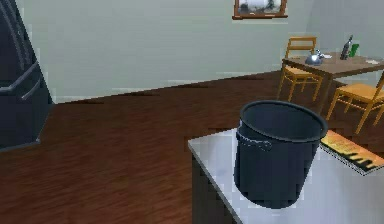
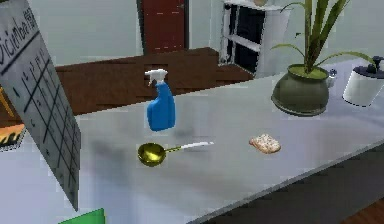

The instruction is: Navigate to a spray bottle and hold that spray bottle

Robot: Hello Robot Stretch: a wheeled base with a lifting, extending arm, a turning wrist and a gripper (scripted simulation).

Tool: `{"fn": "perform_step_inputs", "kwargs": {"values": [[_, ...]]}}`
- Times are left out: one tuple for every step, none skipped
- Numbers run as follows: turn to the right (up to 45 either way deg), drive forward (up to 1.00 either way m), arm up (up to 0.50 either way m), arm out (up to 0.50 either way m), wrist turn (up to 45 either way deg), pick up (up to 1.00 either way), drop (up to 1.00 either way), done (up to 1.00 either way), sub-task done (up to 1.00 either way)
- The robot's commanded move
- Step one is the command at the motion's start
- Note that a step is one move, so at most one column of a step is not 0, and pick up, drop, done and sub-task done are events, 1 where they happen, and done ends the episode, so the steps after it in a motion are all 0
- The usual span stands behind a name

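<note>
A blue spray bottle [image 2: 160,103] with a white trigger head stands upright on a long grey countertop [image 2: 230,170] in the arm side view, left of the picture's middle. Just in front of it lies a brass-coloured ladle [image 2: 153,154], its pale handle pointing toward the view's right. The bottle and ladle sit near each other but apart. Farther right along the counter rest a small piece of bread [image 2: 265,144], a leafy plant in a round green pot [image 2: 301,92] and a white kettle [image 2: 361,85] with a dark lid. A grey panel ruled with a dark grid [image 2: 45,115] rises at the view's left. Beyond the counter are a dark wooden floor, a reddish-brown door [image 2: 162,25] and a white shelf unit [image 2: 250,35].

In the forward view, a tall dark cooking pot [image 1: 277,150] stands on the same kind of grey surface [image 1: 210,150], with what may be a striped orange book [image 1: 352,152] just beside it at the right. Across the wooden floor stand a dining table [image 1: 340,66] and yellow chairs [image 1: 300,62], under a framed picture [image 1: 260,8] on the wall. The state of the gripper cannot be told.
</note>
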Motion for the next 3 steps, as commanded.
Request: {"fn": "perform_step_inputs", "kwargs": {"values": [[0.0, 0.00, 0.38, 0.00, 0.0, 0.00, 0.00, 0.00, 0.00], [0.0, 0.00, 0.00, 0.36, 0.0, 0.00, 0.00, 0.00, 0.00], [0.0, 0.00, 0.00, 0.00, 45.0, 0.00, 0.00, 0.00, 0.00]]}}
